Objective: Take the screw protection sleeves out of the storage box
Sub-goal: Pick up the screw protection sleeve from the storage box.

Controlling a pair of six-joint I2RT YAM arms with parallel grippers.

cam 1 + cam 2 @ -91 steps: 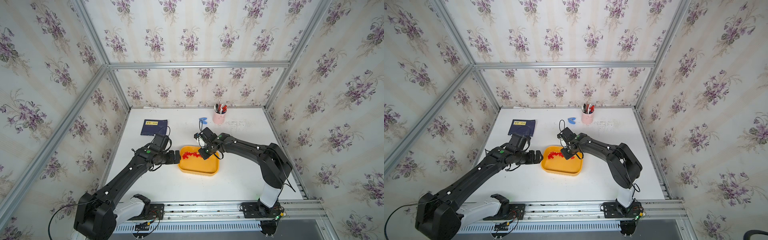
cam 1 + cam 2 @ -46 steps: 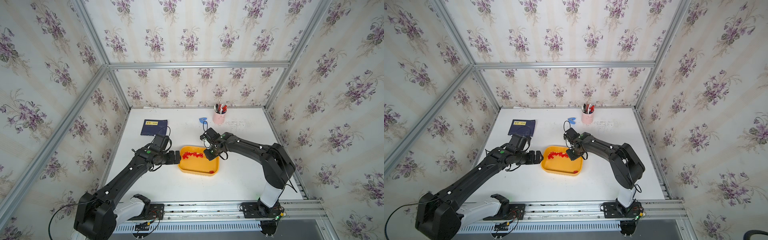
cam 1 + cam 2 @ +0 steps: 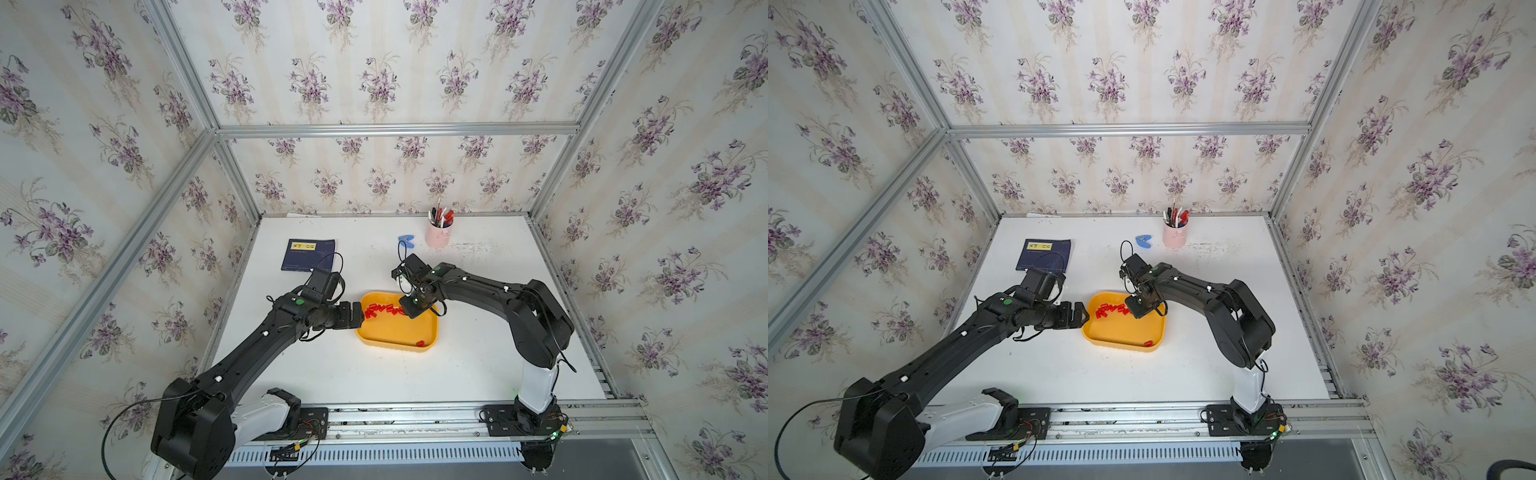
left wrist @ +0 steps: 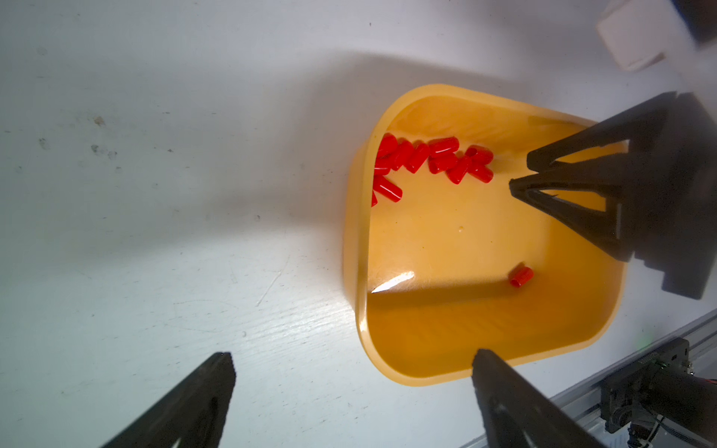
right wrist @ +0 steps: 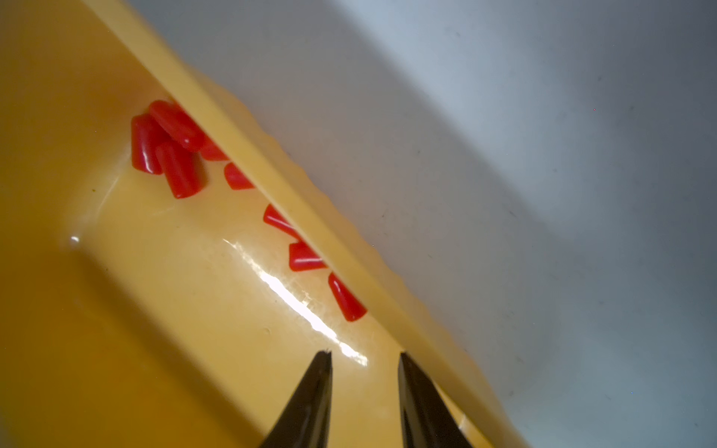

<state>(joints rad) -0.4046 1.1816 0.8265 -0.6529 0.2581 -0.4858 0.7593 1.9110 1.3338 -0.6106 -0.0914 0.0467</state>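
The storage box [image 3: 395, 338] [image 3: 1121, 338], a shallow yellow-orange tray, lies mid-table in both top views. Several red screw protection sleeves [image 3: 382, 309] [image 3: 1111, 309] [image 4: 430, 159] [image 5: 174, 155] cluster along its far wall. A single sleeve [image 3: 419, 343] [image 4: 521, 276] lies apart near the front right corner. My left gripper [image 3: 359, 316] [image 4: 351, 355] is wide open at the box's left rim [image 4: 355, 248], holding nothing. Inside the box, my right gripper [image 3: 409, 311] [image 5: 364, 355] points down just right of the cluster. Its jaws stand slightly open over bare floor with nothing between them.
A pink cup of pens [image 3: 438, 237] stands at the back of the table, with a small blue object [image 3: 406, 240] beside it. A dark blue booklet [image 3: 308, 254] lies back left. The aluminium rail [image 3: 415, 415] runs along the front edge.
My right gripper's jaws went from shut to slightly open, and it shifted a little to the right inside the box. The left arm has not moved.
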